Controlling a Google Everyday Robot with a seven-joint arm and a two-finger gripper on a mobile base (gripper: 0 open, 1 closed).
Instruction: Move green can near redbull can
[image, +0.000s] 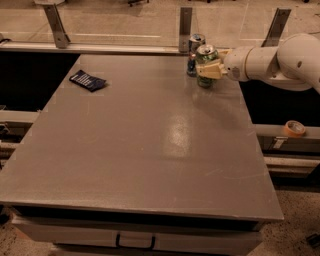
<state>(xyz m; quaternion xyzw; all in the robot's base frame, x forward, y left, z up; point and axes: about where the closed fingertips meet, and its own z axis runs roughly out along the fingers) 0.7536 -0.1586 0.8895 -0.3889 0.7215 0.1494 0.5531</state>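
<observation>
The green can (205, 56) stands upright at the far right of the grey table (145, 145), its silver top showing. The redbull can (193, 53), slim, blue and silver, stands just behind and to the left of it, almost touching. My gripper (209, 70) reaches in from the right on a white arm (270, 62), and its pale fingers are opening around the middle of the green can. The lower body of the green can is partly hidden by the fingers.
A dark blue packet (87, 80) lies at the far left of the table. A roll of tape (294, 128) sits on a rail off the table's right edge. Metal posts (185, 22) and a rail run along the far edge.
</observation>
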